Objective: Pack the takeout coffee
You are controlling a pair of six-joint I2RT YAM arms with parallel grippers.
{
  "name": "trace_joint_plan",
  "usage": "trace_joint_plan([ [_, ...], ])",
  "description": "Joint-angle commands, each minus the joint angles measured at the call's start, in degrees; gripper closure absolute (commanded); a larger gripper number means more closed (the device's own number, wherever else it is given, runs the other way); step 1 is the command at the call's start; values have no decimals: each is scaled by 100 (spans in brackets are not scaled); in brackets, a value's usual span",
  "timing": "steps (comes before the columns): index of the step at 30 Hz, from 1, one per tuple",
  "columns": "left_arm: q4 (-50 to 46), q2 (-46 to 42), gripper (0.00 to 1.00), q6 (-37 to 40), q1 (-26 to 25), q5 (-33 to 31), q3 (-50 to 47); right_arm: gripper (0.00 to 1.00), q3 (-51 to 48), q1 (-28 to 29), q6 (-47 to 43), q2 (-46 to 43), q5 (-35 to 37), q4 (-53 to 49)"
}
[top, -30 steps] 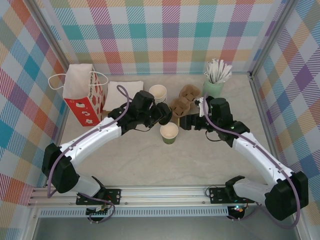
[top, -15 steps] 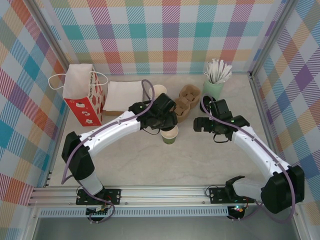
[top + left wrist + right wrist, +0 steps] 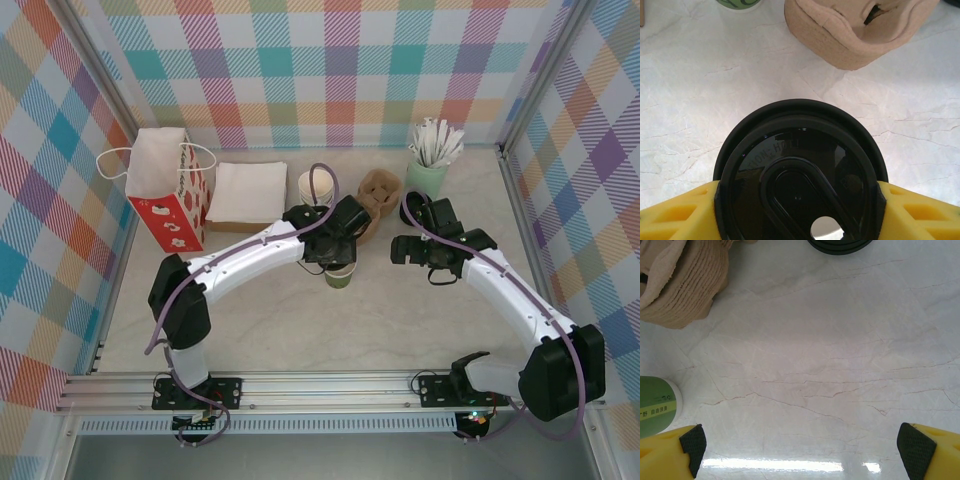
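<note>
The takeout coffee's dark-green paper cup (image 3: 339, 278) stands mid-table, its mouth mostly covered by my left gripper (image 3: 338, 256). That gripper (image 3: 800, 200) is shut on the round black plastic lid (image 3: 799, 175), one yellow finger (image 3: 675, 212) pressing each side of its rim. The lid hides whatever lies under it. My right gripper (image 3: 396, 250) hovers to the right of the cup, apart from it. In the right wrist view it (image 3: 802, 447) is open over bare table, and the green cup's side (image 3: 655, 407) shows at the left edge.
Cardboard cup carriers (image 3: 377, 192) (image 3: 860, 30) (image 3: 682, 287) sit just behind the cup. A stack of green cups (image 3: 312, 185), white napkins (image 3: 245, 192) and a red-and-white paper bag (image 3: 165, 190) stand at the back left. A mint cup of white sticks (image 3: 430, 160) is at the back right. Black lids (image 3: 840, 244) lie ahead.
My left arm has turned and come down, bringing the lid closer to the cup. My right gripper has opened wider and drawn back a little to the right.
</note>
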Motion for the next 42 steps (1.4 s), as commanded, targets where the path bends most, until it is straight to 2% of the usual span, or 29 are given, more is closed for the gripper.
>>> trace_joint_plan([
  [1, -152, 75, 39, 103, -141, 3, 174, 0, -82, -25, 88, 56, -87, 45],
  [29, -187, 320, 38, 190, -238, 144, 200, 0, -194, -33, 143, 131, -274, 171],
  [36, -267, 321, 38, 251, -280, -148, 287, 0, -214, -28, 152, 137, -314, 204],
  [42, -449, 366, 38, 384, -420, -636, 454, 0, -231, -25, 167, 157, -368, 229],
])
